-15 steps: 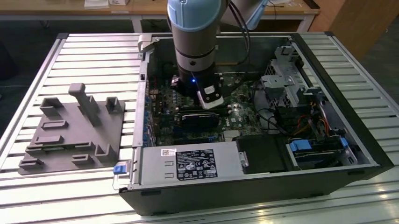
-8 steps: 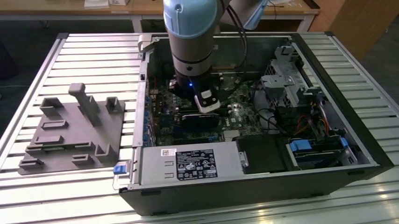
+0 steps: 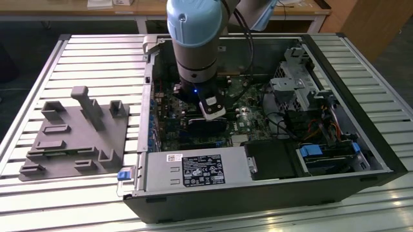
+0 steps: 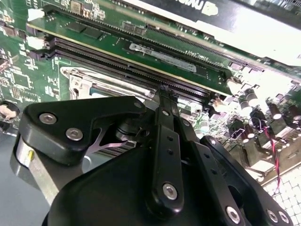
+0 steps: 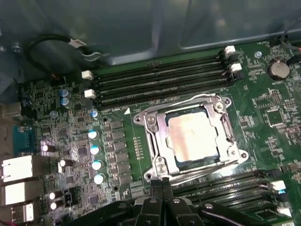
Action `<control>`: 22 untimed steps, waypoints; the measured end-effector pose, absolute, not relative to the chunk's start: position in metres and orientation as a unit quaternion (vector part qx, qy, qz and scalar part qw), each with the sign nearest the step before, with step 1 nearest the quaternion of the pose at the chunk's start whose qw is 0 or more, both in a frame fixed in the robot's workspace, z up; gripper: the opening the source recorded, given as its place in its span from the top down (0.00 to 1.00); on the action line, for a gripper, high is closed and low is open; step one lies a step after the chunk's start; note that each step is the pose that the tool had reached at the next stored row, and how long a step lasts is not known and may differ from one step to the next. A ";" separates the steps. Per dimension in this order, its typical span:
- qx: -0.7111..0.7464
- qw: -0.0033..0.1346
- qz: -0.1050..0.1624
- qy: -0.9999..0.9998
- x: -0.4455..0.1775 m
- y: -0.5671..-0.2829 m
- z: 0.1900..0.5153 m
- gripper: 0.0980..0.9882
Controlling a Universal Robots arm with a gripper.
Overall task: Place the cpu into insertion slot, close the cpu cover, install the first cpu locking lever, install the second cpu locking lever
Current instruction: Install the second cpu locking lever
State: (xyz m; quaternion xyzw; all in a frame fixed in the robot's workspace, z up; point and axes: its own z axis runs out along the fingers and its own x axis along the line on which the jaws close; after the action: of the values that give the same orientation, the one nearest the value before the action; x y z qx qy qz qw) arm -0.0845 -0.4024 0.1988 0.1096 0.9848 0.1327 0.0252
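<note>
In the first wrist view the cpu, a dull silver square, sits in the insertion slot on the green motherboard. The cpu cover, a silvery frame, lies flat around it. One wire locking lever runs along one side of the frame and another along the opposite side, both lying low. My gripper is shut, its two black fingers pressed together with nothing seen between them, tips just beside the socket's corner. In the second wrist view the gripper hides most of the cover. In the exterior view the gripper reaches down into the open computer case.
Long black memory slots flank the socket on both sides. Capacitors and rear ports stand nearby. A power supply, drive bay and cables fill the case. A grey parts fixture lies on the slatted table at the exterior view's left.
</note>
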 end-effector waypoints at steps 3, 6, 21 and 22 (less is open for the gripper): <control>0.110 0.024 0.143 0.983 -0.085 -0.402 0.197 0.99; 0.110 0.023 0.149 0.982 -0.086 -0.402 0.195 0.99; 0.109 0.022 0.162 0.980 -0.092 -0.402 0.188 0.99; 0.110 0.022 0.163 0.980 -0.092 -0.402 0.190 0.99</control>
State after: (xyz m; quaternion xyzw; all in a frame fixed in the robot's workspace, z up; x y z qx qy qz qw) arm -0.0917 -0.4024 0.1896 0.1095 0.9803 0.1626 0.0218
